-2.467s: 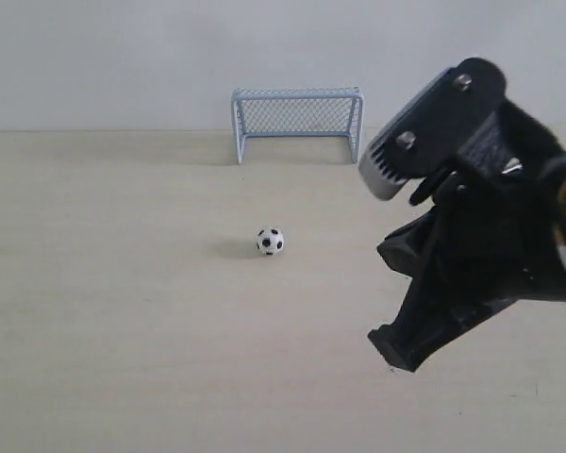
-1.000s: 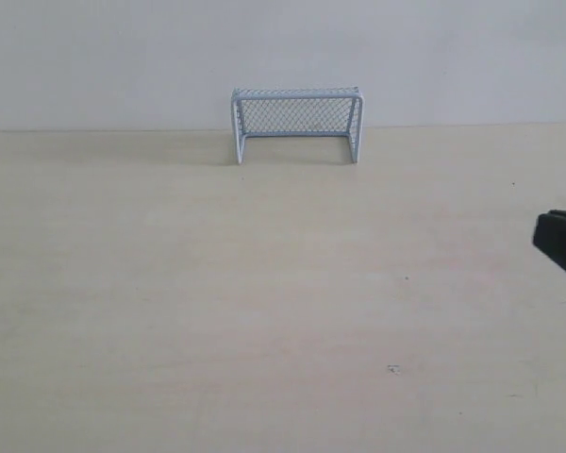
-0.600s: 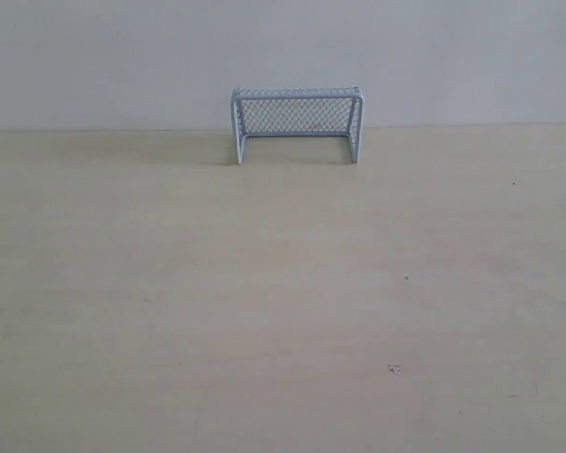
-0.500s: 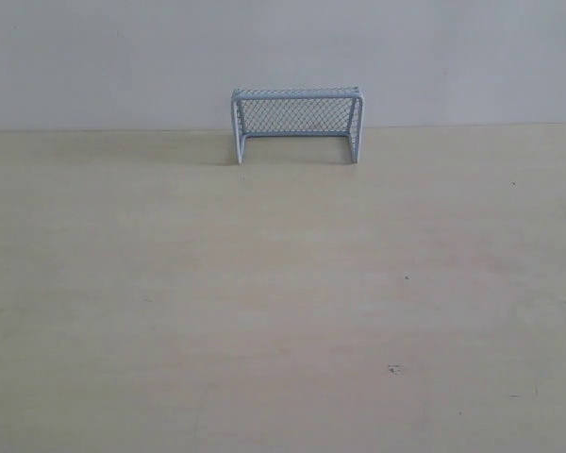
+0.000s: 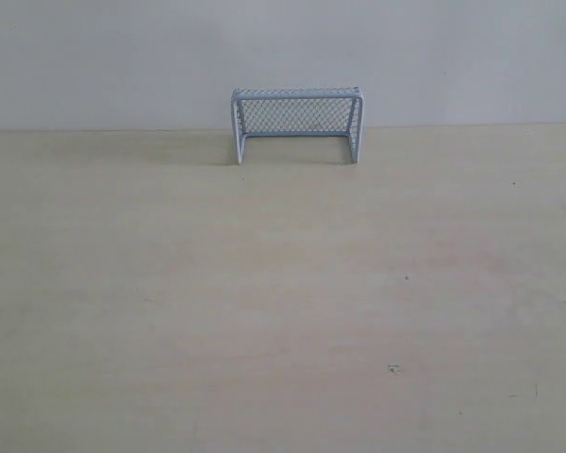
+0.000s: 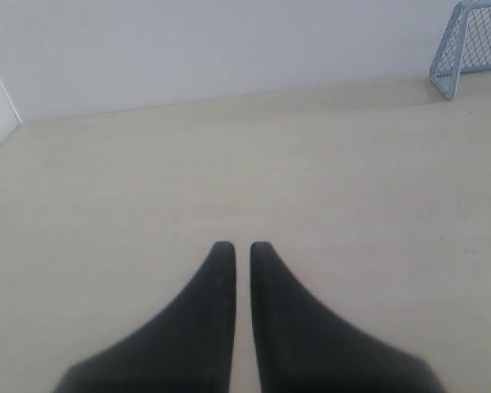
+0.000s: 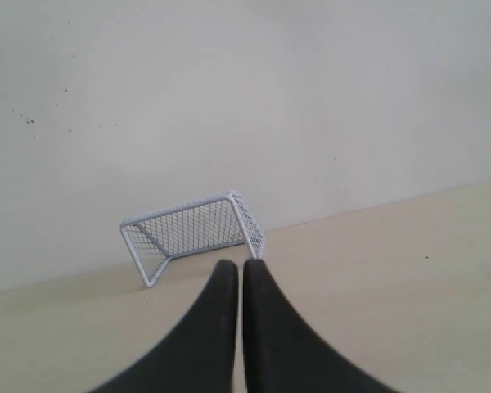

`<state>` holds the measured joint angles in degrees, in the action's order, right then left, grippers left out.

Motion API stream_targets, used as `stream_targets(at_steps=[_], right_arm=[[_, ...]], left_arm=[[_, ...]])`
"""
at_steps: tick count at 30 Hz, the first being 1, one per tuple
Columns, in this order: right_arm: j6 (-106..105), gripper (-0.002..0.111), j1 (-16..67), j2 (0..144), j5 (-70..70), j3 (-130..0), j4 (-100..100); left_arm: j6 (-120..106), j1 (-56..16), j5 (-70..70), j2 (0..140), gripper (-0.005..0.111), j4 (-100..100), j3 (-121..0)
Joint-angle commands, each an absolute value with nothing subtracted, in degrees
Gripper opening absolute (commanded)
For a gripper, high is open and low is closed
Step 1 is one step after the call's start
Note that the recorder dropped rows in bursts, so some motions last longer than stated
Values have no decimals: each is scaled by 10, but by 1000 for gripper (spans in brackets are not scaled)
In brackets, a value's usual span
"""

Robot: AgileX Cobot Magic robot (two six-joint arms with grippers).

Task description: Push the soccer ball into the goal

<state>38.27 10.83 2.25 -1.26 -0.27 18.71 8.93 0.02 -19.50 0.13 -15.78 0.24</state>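
– Well, spotted the ball anywhere?
– Nowhere. Sat in the middle of the table point(image 5: 264, 311) a couple of seconds back, short of the goal point(image 5: 297, 123). Gone now from all three views. Nothing showing in the goal mouth either.
– Meaning what for the task?
– Probably pushed already, judging by the bare wood. Cannot confirm a score, though, and cannot tell where it ended up.
– Anything else shifted?
– Saw the right gripper point(image 7: 239, 266) filling the 3 o'clock side of the exterior view then. Saw only a tip at that edge soon after. No trace of it there now.
– Counting, left to right?
– Left gripper point(image 6: 235, 246): one, tips pressed almost together with a hairline slit, pinching nothing, hanging over bare wood.
– Then?
– Goal: one, upright at 12 o'clock of the exterior view, close to the wall point(image 5: 453, 57). Right gripper: one, likewise pressed together on nothing, with the goal just beyond its tips. Table: one. Balls in sight: none.
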Motion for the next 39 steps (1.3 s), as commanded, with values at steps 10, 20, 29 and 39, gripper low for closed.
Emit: stream_targets(at_steps=[10,20,29,39], right_arm=[[19,0,105,19,111,0,-41],[16,0,105,19,184,0,-39],[4,0,105,19,190,0,-32],[3,0,86,19,189,0,-30]], left_arm=[[95,1,-193,0,6,-158,0],[95,1,-193,0,6,-158,0],[95,1,-193,0,6,-158,0],[95,1,-193,0,6,-158,0]])
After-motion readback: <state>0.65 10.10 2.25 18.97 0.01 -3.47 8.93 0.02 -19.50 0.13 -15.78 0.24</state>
